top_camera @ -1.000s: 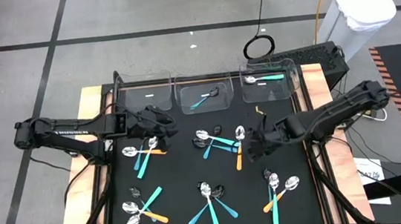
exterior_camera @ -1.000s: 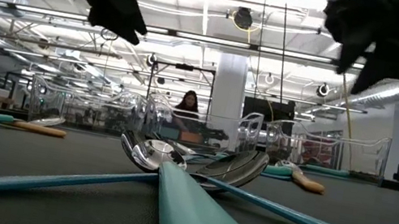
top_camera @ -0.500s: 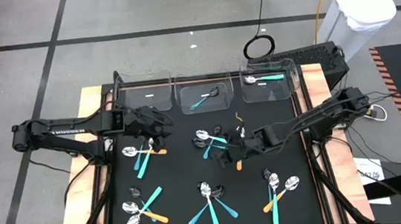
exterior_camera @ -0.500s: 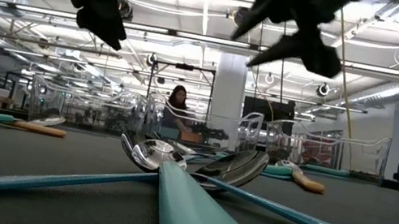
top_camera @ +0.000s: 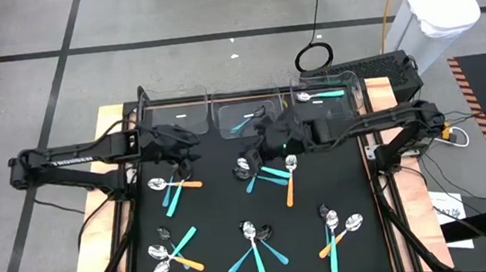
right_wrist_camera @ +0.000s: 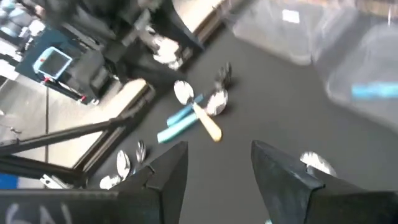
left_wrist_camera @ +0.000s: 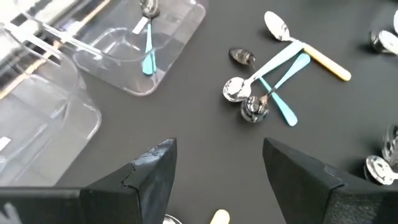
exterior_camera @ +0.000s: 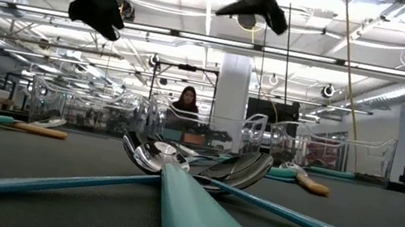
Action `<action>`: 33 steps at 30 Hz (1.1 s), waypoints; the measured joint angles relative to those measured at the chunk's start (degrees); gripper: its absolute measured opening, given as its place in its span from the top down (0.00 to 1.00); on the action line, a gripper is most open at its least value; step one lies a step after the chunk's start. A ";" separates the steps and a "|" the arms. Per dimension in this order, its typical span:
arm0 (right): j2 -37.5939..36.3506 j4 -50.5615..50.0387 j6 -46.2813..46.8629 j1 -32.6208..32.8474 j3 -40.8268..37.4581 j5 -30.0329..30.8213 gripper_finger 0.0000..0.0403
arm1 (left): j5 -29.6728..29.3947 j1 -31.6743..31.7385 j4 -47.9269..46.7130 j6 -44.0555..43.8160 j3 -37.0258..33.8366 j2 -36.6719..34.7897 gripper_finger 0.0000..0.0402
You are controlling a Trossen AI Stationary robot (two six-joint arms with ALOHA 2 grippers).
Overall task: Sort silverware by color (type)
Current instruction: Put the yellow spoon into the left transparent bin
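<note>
- While the right end effector (top_camera: 266, 138) has swept leftward across the surface (top_camera: 216, 220) in the last second, it now hangs by the middle bin (top_camera: 246, 118), fingers parted, grasping nothing visible.
- Its arm stretches low and nearly straight from the right edge.
- No spoon looks carried, so I judge this a reach, not a delivery.
- Left end effector (top_camera: 185, 146) has edged back, released, above the spoons (top_camera: 174, 185) at upper left.
- Other spoon clusters lie unsorted; two bins each hold one spoon.
</note>
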 joint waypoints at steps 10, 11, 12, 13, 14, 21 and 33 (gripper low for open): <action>0.51 15.93 -23.64 -1.01 0.44 0.00 0.58 | -3.82 -0.02 -5.06 -4.23 0.00 -0.11 0.40; 0.66 15.73 -25.99 -1.01 0.44 0.31 0.58 | -3.85 -0.02 -5.96 -5.51 0.00 -0.13 0.40; 1.10 15.87 -27.83 -0.99 0.44 1.16 0.58 | -3.90 -0.02 -7.44 -7.10 0.00 -0.13 0.40; 1.43 16.08 -28.93 -0.97 0.44 1.77 0.58 | -3.92 -0.02 -9.14 -8.90 0.00 -0.11 0.40; 1.55 15.84 -29.64 -0.97 0.44 1.78 0.58 | -3.92 -0.04 -10.70 -10.54 0.00 -0.11 0.40; 6.87 17.37 -30.14 -1.34 0.44 1.13 0.58 | -5.36 -1.92 -18.83 -16.86 0.00 -0.11 0.40; 10.19 21.78 -27.59 -1.36 0.42 1.40 0.58 | -5.25 -3.15 -19.38 -18.44 -2.38 -0.04 0.40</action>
